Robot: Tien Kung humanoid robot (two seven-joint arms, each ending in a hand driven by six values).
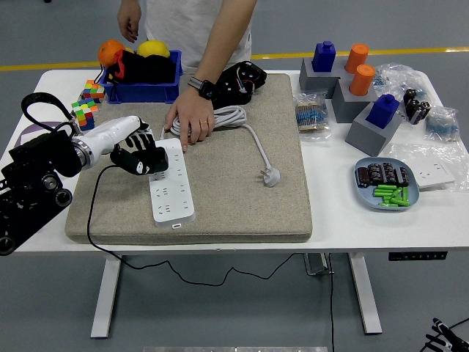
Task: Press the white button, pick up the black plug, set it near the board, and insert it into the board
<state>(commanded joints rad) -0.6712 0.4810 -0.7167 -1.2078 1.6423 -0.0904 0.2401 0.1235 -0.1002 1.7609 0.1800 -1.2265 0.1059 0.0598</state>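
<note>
A white power strip point(171, 185) lies lengthwise on the grey felt pad point(242, 191), with its white cord coiled at the far end and its white plug point(271, 176) loose on the pad. My left hand point(139, 155) hovers over the strip's far left part, shut on the black plug. The plug's black cable point(89, 224) drops from the hand over the pad's front edge. A person's hand point(192, 121) rests on the white cord, fingers touching the strip's far end. My right hand point(442, 339) barely shows at the lower right corner.
A blue bin point(143, 88) with fruit and colour cubes point(86, 103) stand at the back left. Grey blocks with blue and orange pegs point(359, 88), bags of parts, and a blue plate point(363, 189) of batteries fill the right side. A black device point(240, 82) sits on the pad's back part.
</note>
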